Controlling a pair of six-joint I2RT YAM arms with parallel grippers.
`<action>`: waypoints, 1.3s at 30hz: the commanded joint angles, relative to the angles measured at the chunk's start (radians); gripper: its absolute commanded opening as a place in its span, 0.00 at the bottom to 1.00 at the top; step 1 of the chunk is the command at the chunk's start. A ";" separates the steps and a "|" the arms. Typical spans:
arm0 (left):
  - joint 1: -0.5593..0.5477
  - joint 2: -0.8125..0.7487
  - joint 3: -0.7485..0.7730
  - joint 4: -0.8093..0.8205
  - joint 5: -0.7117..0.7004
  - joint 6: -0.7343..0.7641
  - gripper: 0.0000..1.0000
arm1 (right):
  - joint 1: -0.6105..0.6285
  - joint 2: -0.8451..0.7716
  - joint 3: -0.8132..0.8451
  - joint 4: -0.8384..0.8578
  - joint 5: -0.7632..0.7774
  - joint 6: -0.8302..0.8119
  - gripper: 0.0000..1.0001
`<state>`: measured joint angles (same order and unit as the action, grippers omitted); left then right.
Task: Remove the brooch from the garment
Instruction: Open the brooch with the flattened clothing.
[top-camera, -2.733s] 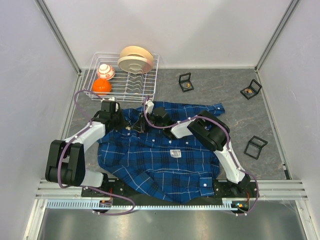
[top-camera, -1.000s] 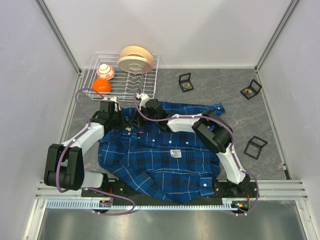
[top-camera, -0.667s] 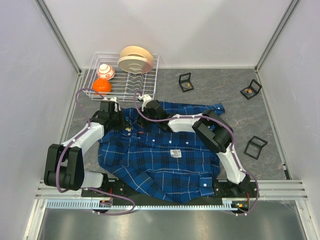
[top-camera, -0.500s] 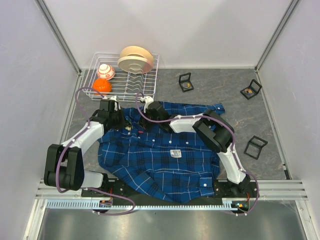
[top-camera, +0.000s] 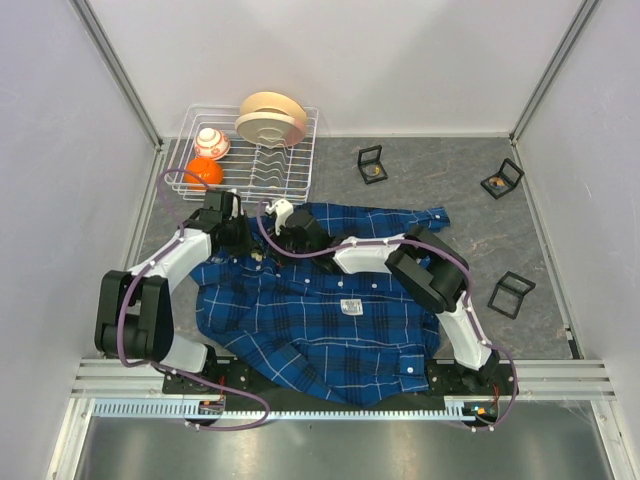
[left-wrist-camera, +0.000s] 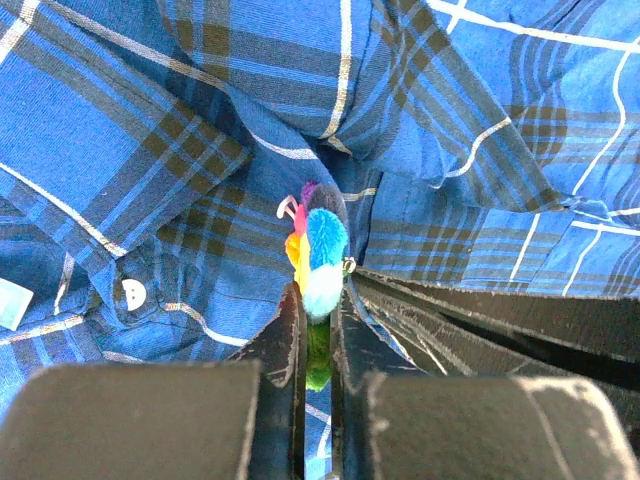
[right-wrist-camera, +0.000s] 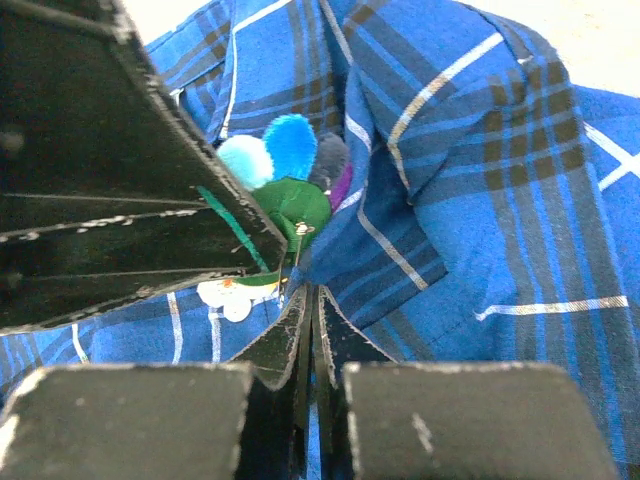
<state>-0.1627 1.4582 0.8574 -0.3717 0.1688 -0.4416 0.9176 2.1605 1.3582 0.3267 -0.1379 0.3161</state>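
The garment (top-camera: 340, 310), a dark-blue plaid shirt, lies spread across the table. The brooch (left-wrist-camera: 320, 250), a cluster of blue, orange, purple and green pompoms, sits on a raised fold near the collar. My left gripper (left-wrist-camera: 315, 295) is shut on the brooch's lower green part. In the right wrist view the brooch (right-wrist-camera: 285, 170) shows just past my right gripper (right-wrist-camera: 310, 292), which is shut on a fold of the garment (right-wrist-camera: 480, 200) right beside the brooch's pin. The left fingers (right-wrist-camera: 130, 200) fill that view's left side. From above, both grippers meet at the shirt's upper left (top-camera: 265, 240).
A white wire dish rack (top-camera: 285, 180) holding plates, a patterned bowl and an orange bowl stands just behind the grippers. Three small black boxes lie on the grey mat: one (top-camera: 371, 165) at the back, one (top-camera: 501, 180) at the far right, one (top-camera: 512, 294) right of the shirt.
My right gripper has moved left and nearer, close against the left gripper, and now pinches cloth by the brooch. The left gripper keeps its hold on the brooch.
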 joint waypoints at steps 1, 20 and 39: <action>0.005 0.019 0.058 -0.049 0.037 0.027 0.02 | 0.027 -0.053 0.039 0.017 0.020 -0.074 0.05; 0.005 0.062 0.094 -0.081 0.156 0.080 0.02 | 0.066 -0.005 0.113 -0.012 0.041 -0.153 0.05; 0.005 0.033 0.083 -0.088 0.092 0.118 0.02 | -0.029 -0.059 0.056 -0.092 0.042 0.041 0.28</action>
<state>-0.1444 1.5162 0.9173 -0.4580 0.2367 -0.3660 0.9394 2.1632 1.4395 0.1936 -0.0341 0.2699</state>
